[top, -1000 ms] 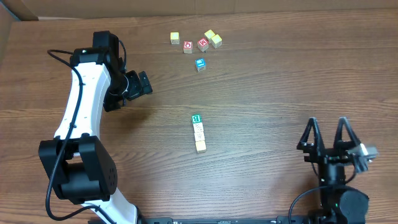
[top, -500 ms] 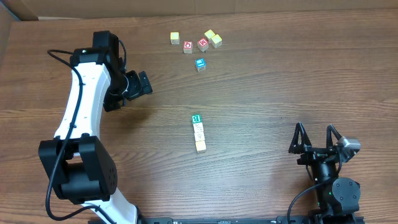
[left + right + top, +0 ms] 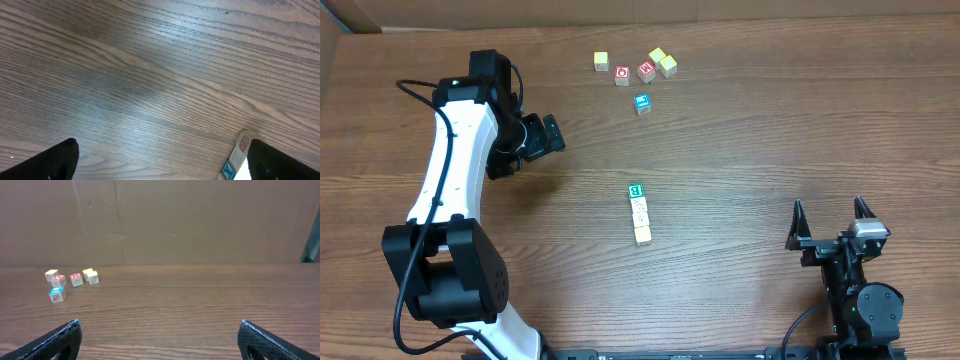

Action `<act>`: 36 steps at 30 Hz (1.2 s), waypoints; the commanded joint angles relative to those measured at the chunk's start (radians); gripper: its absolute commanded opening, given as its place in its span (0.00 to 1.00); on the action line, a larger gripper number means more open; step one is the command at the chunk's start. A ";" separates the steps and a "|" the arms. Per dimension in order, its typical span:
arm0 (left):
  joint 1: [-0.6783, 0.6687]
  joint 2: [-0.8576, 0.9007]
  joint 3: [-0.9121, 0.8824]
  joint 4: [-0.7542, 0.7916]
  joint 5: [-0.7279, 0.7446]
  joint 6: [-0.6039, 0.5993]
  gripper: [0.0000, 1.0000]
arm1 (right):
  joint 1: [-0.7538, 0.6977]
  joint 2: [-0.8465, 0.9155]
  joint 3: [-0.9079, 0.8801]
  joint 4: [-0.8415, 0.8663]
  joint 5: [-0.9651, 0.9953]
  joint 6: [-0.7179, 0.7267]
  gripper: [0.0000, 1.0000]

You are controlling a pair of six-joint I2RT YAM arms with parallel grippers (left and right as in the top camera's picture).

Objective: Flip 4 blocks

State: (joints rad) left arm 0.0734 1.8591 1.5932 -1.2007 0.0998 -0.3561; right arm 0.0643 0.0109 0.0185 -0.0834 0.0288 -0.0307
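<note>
- Blocks [image 3: 639,212] sit in neither of our claws: left gripper [image 3: 553,136] and right gripper [image 3: 828,206] both stand wide open, empty.
- Outward from each, the four cubes lie well apart, in the middle of the table [image 3: 750,150] between them.
- They form one touching row, the teal-faced block [image 3: 636,190] at its far end.

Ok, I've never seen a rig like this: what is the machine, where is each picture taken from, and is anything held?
Two robot arms sit at a wooden table. One picture looks down from above; the other two come from a camera on each wrist, its dark fingertips at the bottom corners. The left gripper and right gripper are both open and empty. A short row of blocks lies mid-table; six loose cubes lie farther back.
</note>
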 commanded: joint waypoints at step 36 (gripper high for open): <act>-0.005 -0.712 0.006 0.000 -0.003 0.013 1.00 | -0.008 -0.008 -0.010 0.002 -0.008 -0.023 1.00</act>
State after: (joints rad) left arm 0.0734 1.2488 1.5963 -1.1969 0.1001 -0.3561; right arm 0.0605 0.0109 0.0185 -0.0837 0.0257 -0.0494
